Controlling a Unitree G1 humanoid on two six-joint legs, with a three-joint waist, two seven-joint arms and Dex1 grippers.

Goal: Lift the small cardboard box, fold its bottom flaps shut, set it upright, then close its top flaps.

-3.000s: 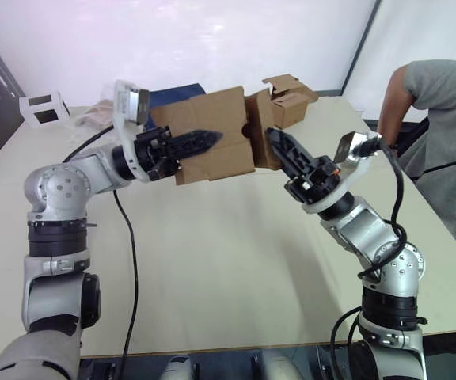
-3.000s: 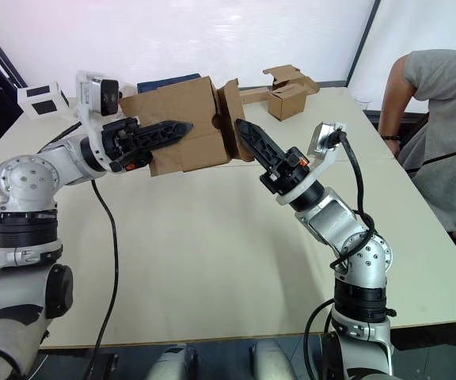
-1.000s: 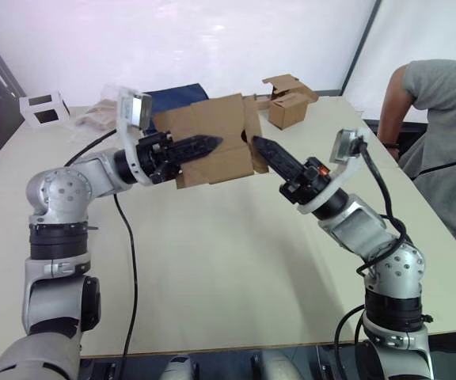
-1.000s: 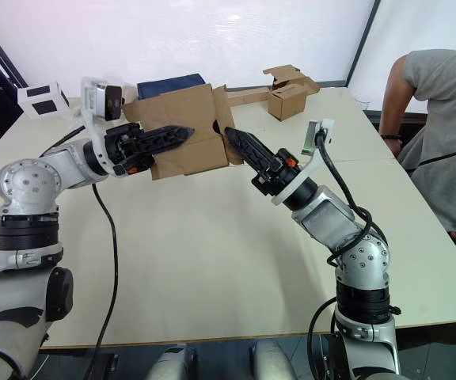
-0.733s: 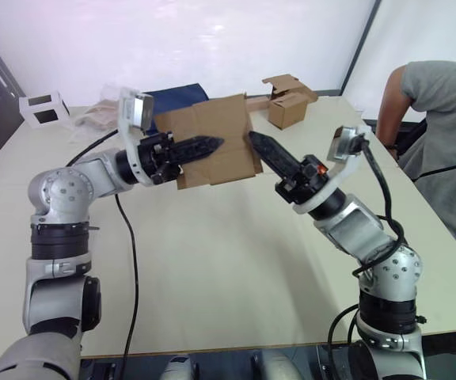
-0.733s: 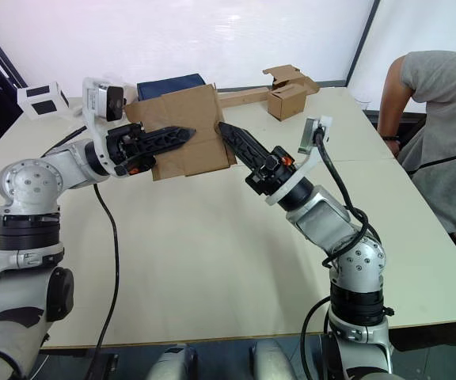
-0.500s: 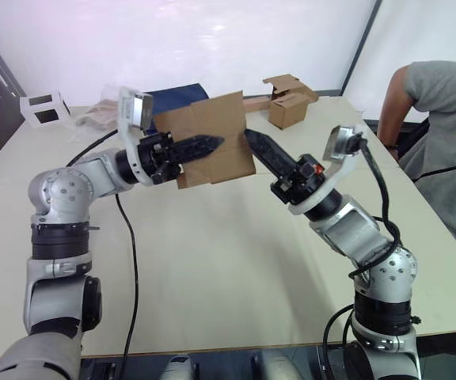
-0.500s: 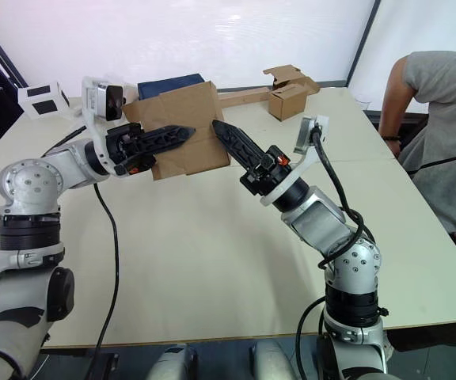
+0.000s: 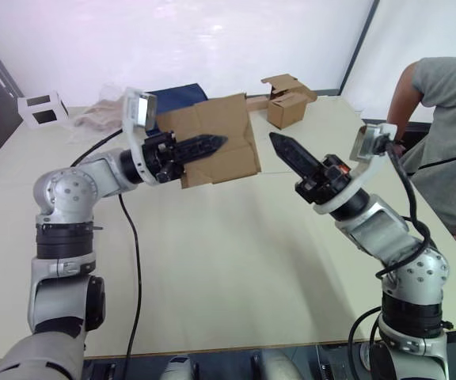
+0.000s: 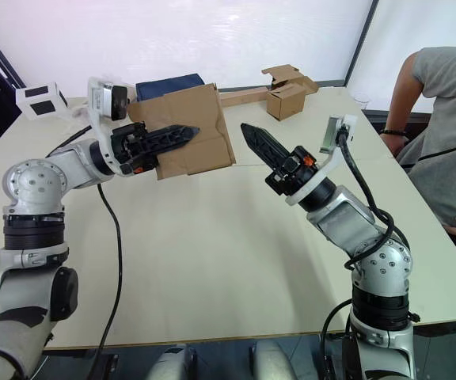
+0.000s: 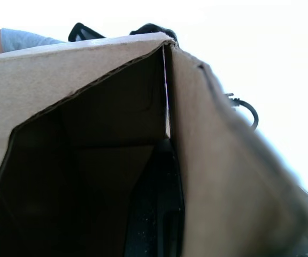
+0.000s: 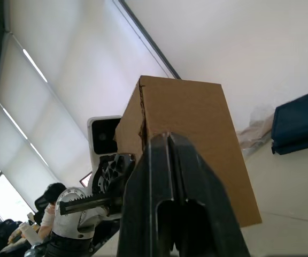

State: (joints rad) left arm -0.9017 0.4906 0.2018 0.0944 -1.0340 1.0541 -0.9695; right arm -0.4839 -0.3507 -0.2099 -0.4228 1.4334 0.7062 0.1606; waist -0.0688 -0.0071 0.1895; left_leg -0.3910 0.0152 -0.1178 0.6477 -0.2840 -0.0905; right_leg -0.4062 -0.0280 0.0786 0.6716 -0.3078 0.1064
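Box position: the small cardboard box (image 9: 216,149) is held off the bench (image 9: 212,261), upper centre of the left eye view, tilted, one broad brown face toward the camera.
Left gripper: the left gripper (image 9: 212,144) sits left of centre with its black fingers (image 9: 200,146) lying across the box's near face. The left wrist view looks up into the dark hollow of the box, with a dark shape like a finger inside against the wall, so it reads as clamped on one panel, one finger outside and one within.
Right gripper: the right gripper (image 10: 253,139) hangs right of centre, near the box's right end but apart from it. Its fingers (image 12: 170,182) are pressed together and carry nothing.
Bottom flaps: the bottom flaps (image 9: 252,147) at the box's right end appear folded in flat; whether they are fully flush I cannot tell.
Top flaps: I cannot make them out from here.
Handling: probably very light and fairly stiff along its panels, yet thin board that creases and springs back at the hinges. A single-wall pinch lets the box swing, so pushes on a flap should be gentle and square.
Where to hold: likely best on a side wall near an edge, away from flap hinges.
Contents: the box's inside looks empty in the left wrist view.
Other containers: a smaller open carton (image 9: 288,103) stands at the far edge, upper right of centre; its contents are not visible.
Bystander: a person (image 9: 450,111) in grey sits at the right edge.
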